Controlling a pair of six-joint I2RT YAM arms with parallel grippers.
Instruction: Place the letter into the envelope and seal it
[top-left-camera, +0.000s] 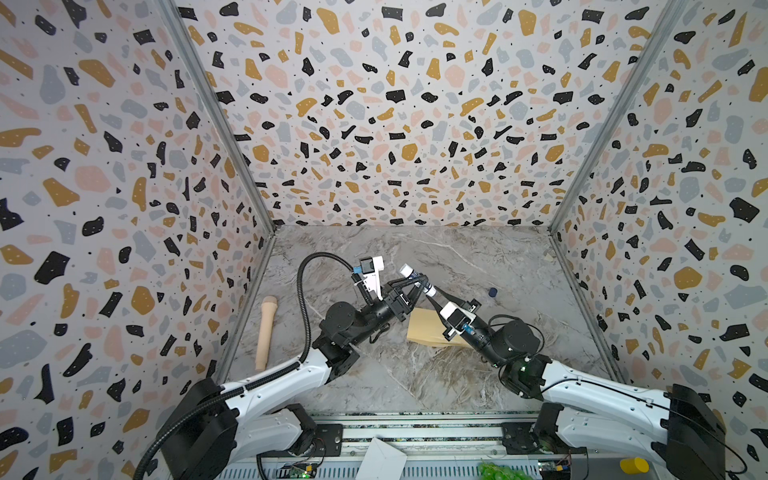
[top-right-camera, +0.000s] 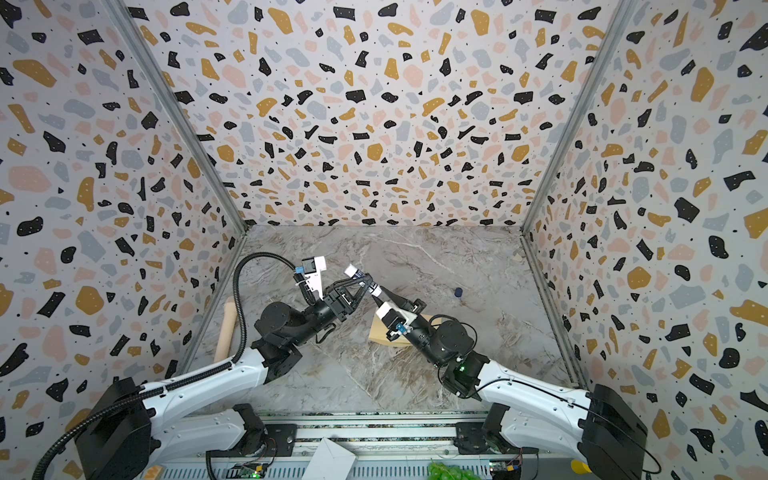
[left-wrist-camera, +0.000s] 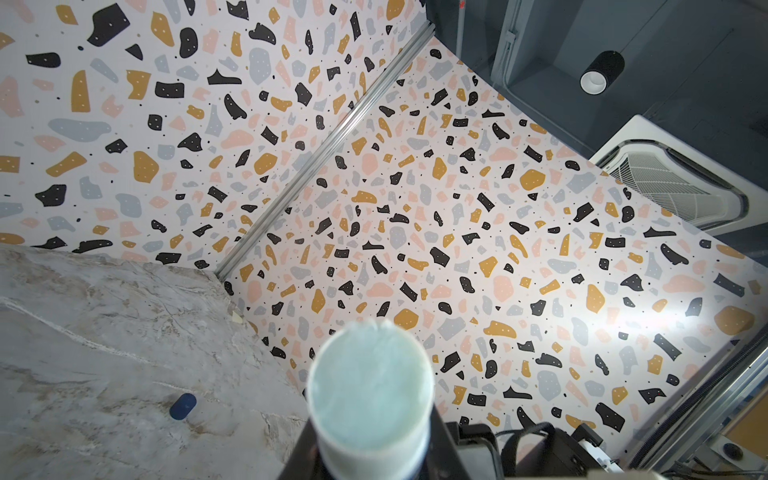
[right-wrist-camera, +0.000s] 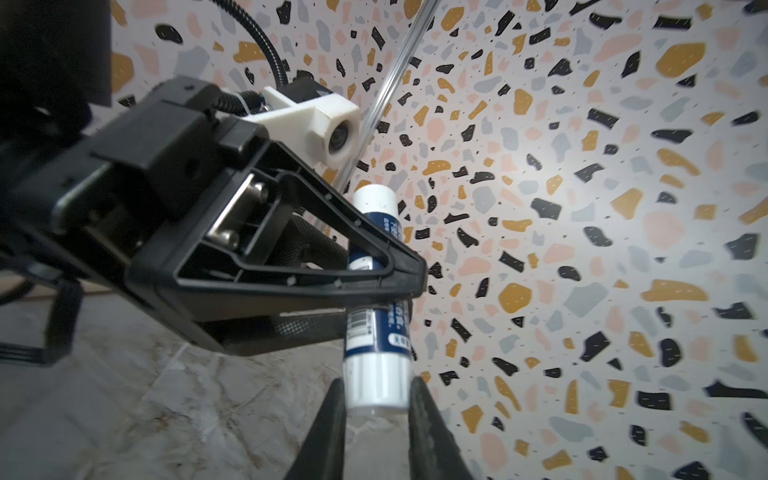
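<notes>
Both arms hold a glue stick (right-wrist-camera: 376, 332) in the air above the desk (top-left-camera: 415, 382): the left pincer (top-left-camera: 420, 283) is clamped across its blue barrel, and the right pincer (right-wrist-camera: 376, 388) has its two fingers against the white base, seemingly gripping it, though that contact is only clear in the right wrist view. The dark blue cap (left-wrist-camera: 183, 406) lies apart on the desk, so the step is probably twisting the base to raise the glue. To do that well, the left grip should hold the barrel steady while the right turns squarely about the stick's axis, gripping only the white base and staying clear of the label. The envelope (top-left-camera: 428, 328) lies flat on the desk beneath the right arm, partly hidden by it. The letter is not visible anywhere, and I cannot tell whether it is inside. There is free desk behind and in front of the envelope. A beige roller (top-left-camera: 266, 332) lies by the left wall, well out of the way.
</notes>
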